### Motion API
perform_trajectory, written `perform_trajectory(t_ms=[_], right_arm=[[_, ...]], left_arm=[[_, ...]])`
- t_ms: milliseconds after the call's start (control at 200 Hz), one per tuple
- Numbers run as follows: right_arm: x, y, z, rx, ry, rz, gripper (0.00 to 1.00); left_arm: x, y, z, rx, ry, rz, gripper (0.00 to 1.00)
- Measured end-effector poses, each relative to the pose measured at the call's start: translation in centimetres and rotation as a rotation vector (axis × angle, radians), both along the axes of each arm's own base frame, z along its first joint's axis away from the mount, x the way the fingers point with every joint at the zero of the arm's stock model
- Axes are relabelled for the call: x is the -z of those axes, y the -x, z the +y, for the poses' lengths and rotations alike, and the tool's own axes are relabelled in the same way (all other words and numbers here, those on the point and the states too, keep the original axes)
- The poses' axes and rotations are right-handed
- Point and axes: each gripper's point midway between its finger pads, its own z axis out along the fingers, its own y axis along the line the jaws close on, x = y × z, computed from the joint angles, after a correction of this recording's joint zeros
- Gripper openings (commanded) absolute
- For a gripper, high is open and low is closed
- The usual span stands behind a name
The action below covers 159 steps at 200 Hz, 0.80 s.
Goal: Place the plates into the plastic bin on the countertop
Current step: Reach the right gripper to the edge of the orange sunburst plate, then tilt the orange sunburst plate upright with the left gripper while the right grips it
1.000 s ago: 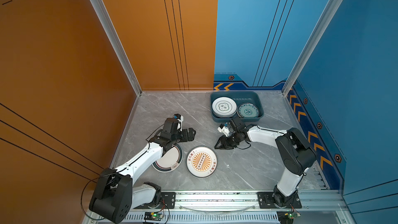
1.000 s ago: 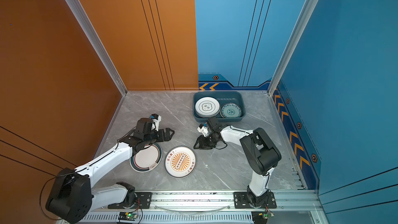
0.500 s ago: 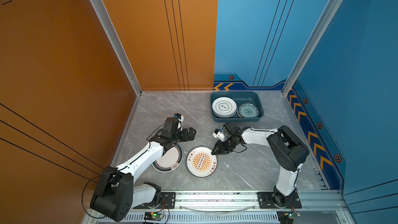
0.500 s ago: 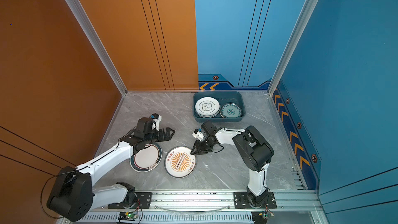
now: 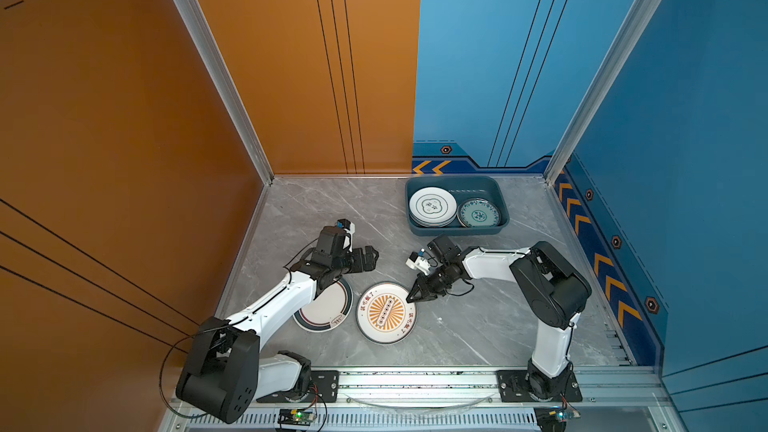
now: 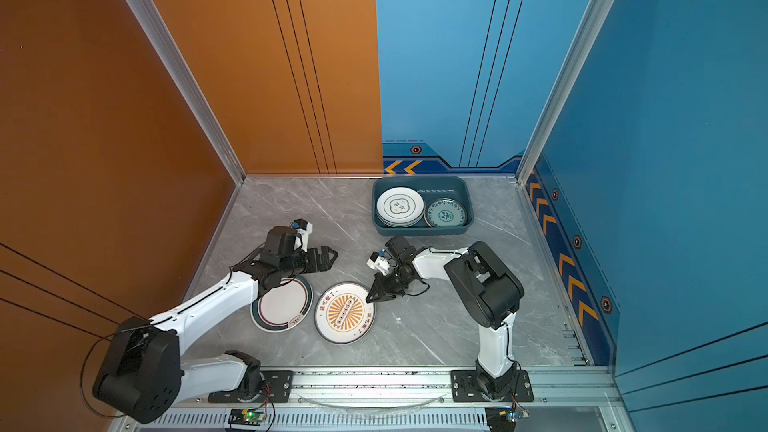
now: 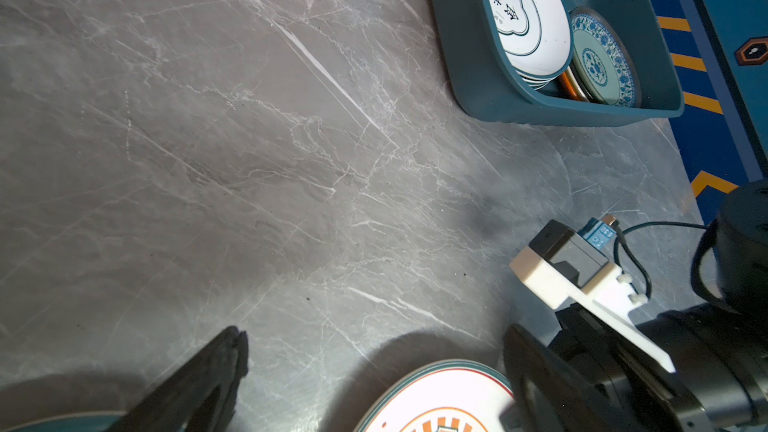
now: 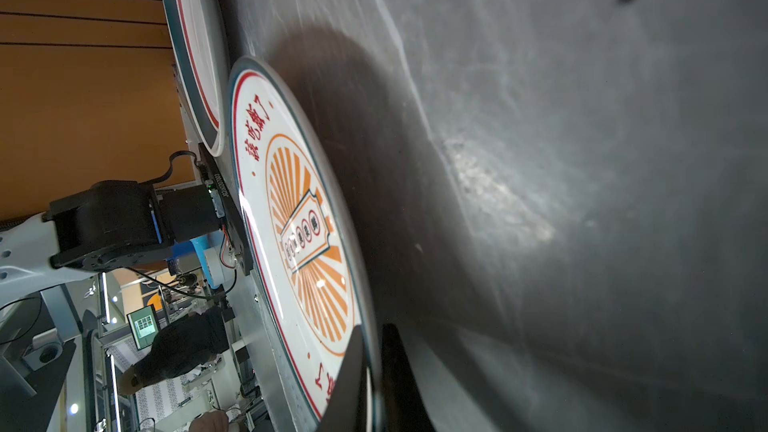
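The right tool (image 8: pixel 372 367) is pinched shut on the sunburst plate (image 5: pixel 386 312), one finger over and one under the rim on its bin side. The plate lies flat on the table (image 5: pixel 465 326), well apart from the plastic bin (image 5: pixel 457 180). It looks stiff, glazed, probably slippery and breakable, and the thin rim is the only hold. The left tool (image 5: pixel 371 258) hangs wide open and empty.

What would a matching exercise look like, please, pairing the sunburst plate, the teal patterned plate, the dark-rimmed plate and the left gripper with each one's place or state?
Things:
1. sunburst plate
2. teal patterned plate
3. dark-rimmed plate
4. left gripper

Places or states:
A. open, holding nothing
B. inside the plastic bin
C. on the countertop, partly under the left arm
D. rim gripped by the shut right gripper

Pairs: 1-D, 2-B, 3-C, 4-A.
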Motion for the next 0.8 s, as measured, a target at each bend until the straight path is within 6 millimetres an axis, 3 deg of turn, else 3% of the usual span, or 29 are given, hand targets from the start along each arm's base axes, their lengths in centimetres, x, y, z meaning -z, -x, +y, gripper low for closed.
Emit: perform_trajectory(t_ms=[200,541,701,796], right_arm=[[-0.8,-0.6,-0.7,0.018,-0.011,-0.005,0.0],[-4.5,-5.7,-6.2,0.197,-0.015,-0.083,0.0],[-6.2,-7.4,-8.1,0.266,-0.036,-0.12,0.0],[-7.0,-7.9,-8.7,0.293,-0.05,-0.13,0.0]], left_arm=[[0.1,-0.3,-0.4,0.009,0.016,0.001,0.98],[0.7,-0.6,-2.8,0.085,0.128,0.041,0.94],[0.4,-0.9,-4.7,0.143,0.234,0.045,0.87],[0.2,-1.0,-5.8,0.172,0.298,0.056,0.73]])
